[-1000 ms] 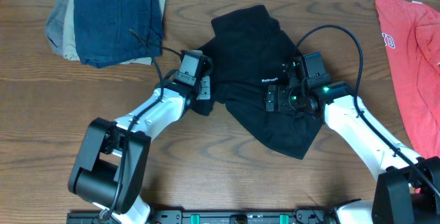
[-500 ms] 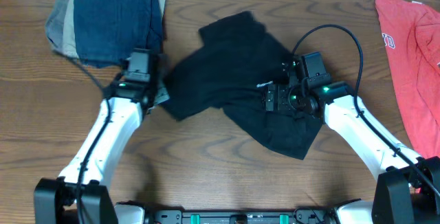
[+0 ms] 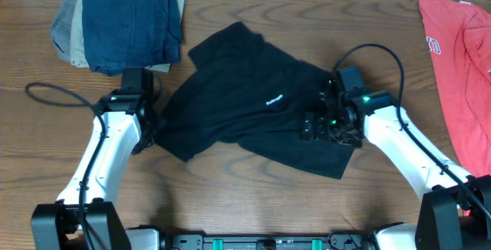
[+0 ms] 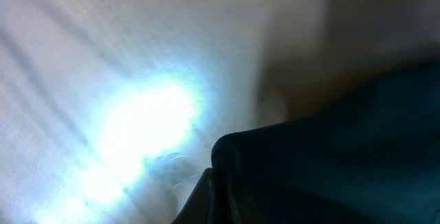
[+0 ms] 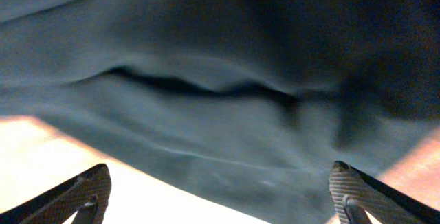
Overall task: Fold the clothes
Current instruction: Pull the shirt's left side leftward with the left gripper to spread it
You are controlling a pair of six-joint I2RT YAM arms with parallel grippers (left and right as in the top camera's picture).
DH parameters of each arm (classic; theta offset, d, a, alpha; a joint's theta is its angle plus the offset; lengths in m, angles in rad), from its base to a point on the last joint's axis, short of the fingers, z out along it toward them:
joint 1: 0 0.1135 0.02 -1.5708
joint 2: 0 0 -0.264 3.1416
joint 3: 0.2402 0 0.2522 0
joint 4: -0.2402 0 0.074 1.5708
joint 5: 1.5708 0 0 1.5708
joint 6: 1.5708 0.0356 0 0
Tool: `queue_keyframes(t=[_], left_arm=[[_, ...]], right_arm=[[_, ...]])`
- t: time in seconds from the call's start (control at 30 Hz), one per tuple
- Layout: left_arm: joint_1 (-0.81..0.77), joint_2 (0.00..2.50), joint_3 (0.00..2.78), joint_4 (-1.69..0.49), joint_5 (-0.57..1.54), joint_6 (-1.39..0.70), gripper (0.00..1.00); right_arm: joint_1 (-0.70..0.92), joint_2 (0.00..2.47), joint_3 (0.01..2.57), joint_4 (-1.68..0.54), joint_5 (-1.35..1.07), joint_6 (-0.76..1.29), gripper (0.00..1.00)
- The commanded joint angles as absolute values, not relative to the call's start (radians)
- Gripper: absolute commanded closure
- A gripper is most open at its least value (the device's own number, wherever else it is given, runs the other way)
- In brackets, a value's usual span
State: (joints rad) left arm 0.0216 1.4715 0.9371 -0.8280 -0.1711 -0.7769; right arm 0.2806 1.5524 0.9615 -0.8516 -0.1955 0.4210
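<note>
the shirt (image 3: 245, 112) is laid rumpled across the middle of the table (image 3: 230, 212), stretched from 8 o'clock to 4 o'clock, with a small white logo (image 3: 275, 99) turned up near its centre. its edge at 8 o'clock is pinched by the left gripper (image 3: 148, 131), whose jaws are pressed together on the cloth. in the left wrist view only a dark bunched fold (image 4: 330, 155) over the blurred wood can be made out. this grip appears to be held a little above the table and outward so that the fabric is drawn flat toward 9 o'clock.

the right gripper (image 3: 314, 129) is held over the shirt's part at 4 o'clock with its jaws spread wide. in the right wrist view both fingertips (image 5: 86, 186) are seen apart, with nothing between them and creased cloth under them. it is judged to be placed there either to pin the far side or to take a hem.

a folded pile (image 3: 126, 20) is kept at 10 o'clock and a red shirt (image 3: 460, 66) at 3 o'clock, only the latter well apart from the work. no fold is made yet; flattening is judged to be the step in hand.
</note>
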Motion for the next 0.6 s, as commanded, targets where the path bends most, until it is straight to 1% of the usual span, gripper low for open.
queue_keyframes(t=[0.0,0.13,0.33,0.5,0.53,0.57], left_arm=[[0.043,1.462,0.904,-0.834,-0.211,-0.897,0.94],[0.043,1.462,0.873,-0.83,-0.219,-0.963,0.94],[0.043,1.462,0.833,-0.826,-0.218,-1.139,0.94],[0.042,1.463,0.799,-0.791,-0.2,-1.142,0.94],[0.042,1.463,0.796,-0.785,-0.192,-1.133,0.94],[0.042,1.463,0.793,-0.774,-0.182,-1.115,0.94]], right_arm=[[0.236,1.52,0.967,-0.887,0.01,0.605,0.01],[0.219,1.521,0.966,-0.904,0.011,0.609,0.01],[0.224,1.521,0.966,-0.912,-0.031,0.61,0.01],[0.237,1.523,0.955,-0.871,-0.057,0.609,0.01],[0.244,1.524,0.95,-0.862,-0.057,0.609,0.1],[0.251,1.524,0.944,-0.85,-0.057,0.609,0.23]])
